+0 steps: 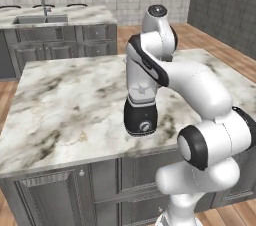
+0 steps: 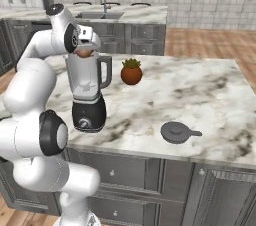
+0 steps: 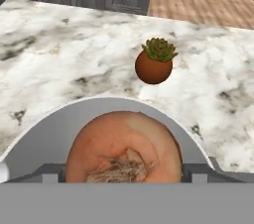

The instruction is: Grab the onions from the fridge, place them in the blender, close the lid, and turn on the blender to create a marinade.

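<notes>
Orange-brown onion (image 3: 124,148) sits closest in the hand view, root tuft up, right between the two tips of the gripper (image 3: 124,174). The jaws stand wide, one on each side of the bulb, and whether they press on it or stand just clear of it cannot be told. Directly under the gripper the pale curved rim of the blender jug (image 3: 34,139) rings the onion, so the bulb is at the jug's mouth.

From the right base view the gripper (image 2: 85,50) points straight down over the open top of the jug (image 2: 87,77), with a bit of the onion (image 2: 85,53) showing just below it at the rim. The jug stands upright on its black base (image 2: 89,115), below the gripper, with the silver dial (image 2: 84,121) facing the robot and the side handle turned to the gripper's right. In the left base view the arm covers most of the jug (image 1: 142,90); the dial (image 1: 145,126) shows beneath it.

Beyond the gripper and a little to its right stands a small potted plant (image 2: 131,72), in a round brown pot (image 3: 155,64), near the blender but not touching it. The lid (image 2: 176,132) lies flat on the marble worktop (image 2: 200,95), well to the gripper's right and down at worktop level, apart from the jug.
</notes>
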Tool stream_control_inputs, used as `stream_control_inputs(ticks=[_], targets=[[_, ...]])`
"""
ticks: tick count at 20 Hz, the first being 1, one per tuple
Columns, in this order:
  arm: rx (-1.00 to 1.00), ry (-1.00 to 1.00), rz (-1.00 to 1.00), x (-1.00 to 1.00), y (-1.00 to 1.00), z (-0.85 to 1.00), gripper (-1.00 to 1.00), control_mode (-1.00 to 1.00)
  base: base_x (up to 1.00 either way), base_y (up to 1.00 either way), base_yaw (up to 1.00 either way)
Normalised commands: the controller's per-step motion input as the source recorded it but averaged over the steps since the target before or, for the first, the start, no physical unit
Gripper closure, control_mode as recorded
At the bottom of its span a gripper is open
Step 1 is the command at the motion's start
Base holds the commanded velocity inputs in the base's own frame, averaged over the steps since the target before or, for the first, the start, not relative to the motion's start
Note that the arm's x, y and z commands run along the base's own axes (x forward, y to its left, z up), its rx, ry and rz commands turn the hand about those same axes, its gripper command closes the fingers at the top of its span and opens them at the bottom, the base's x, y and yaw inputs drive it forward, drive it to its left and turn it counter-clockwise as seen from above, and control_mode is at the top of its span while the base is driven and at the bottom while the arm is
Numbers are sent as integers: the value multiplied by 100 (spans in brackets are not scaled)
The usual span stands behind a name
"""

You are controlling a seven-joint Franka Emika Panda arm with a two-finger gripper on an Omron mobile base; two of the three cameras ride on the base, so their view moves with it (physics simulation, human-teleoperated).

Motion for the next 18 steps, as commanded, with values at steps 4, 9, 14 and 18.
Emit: stream_control_inputs(ticks=[4, 9, 14, 18], targets=[[0, 0, 0, -51, 0, 10, -100, -100, 0, 0, 0], [0, 0, 0, -50, -3, 2, -100, -100, 0, 0, 0], [11, -25, 0, -100, -45, 2, -100, -100, 0, 0, 0], [9, -7, 0, -100, -47, 0, -100, -100, 0, 0, 0]])
